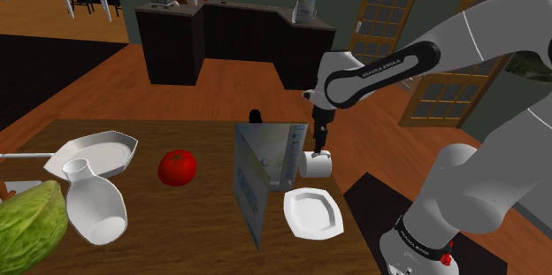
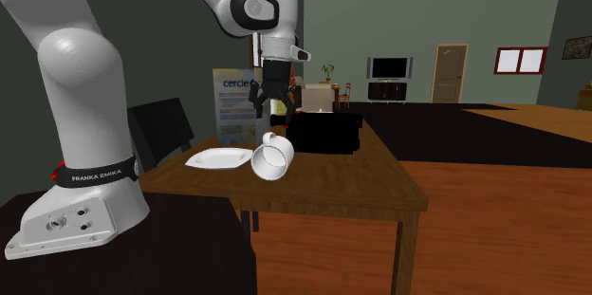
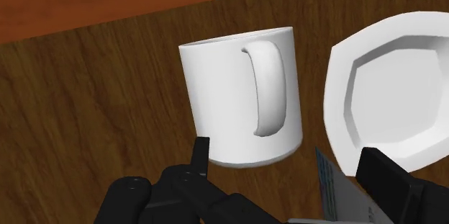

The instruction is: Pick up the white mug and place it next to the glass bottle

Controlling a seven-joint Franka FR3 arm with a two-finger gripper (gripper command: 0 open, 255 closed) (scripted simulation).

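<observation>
Wooden table (image 3: 86,114): hand (image 3: 286,150) wide open above white mug (image 3: 223,100) lying sideways, gripping nothing.

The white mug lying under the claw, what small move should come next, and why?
Probably a short, straight descent. The white mug lies on its side on the wooden table, handle up, beside a white plate. The claw hangs above it, open, fingers either side of the mug's body but not touching. Lowering first would likely bring them level with its walls before closing.

Dim overall; flat, even light; soft surface shading.
</observation>
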